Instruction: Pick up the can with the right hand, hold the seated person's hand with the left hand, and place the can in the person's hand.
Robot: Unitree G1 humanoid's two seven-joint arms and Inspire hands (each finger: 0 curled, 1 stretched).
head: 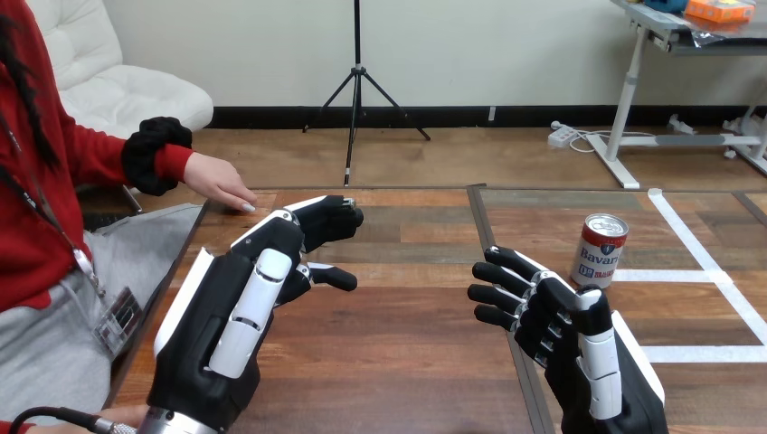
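Right hand [561, 330]: black-and-white, fingers loosely spread, grasping nothing, just left of and nearer than the red-and-white cylindrical metal can [600, 250].
Can: upright on the brown wooden tabletop [407, 362].
Left hand [231, 316]: well left of the can, fingers relaxed, empty.
Person's hand [222, 185]: farthest left of the can, fingertips at the tabletop's edge, apart from the left hand.

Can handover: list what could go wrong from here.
1. The can stands upright beside the right hand, whose fingers point away from it; swinging round could tip it.
2. The person's hand lies palm down at the edge of the table, apart from the left hand; unless it turns up, the can may have nowhere to rest.
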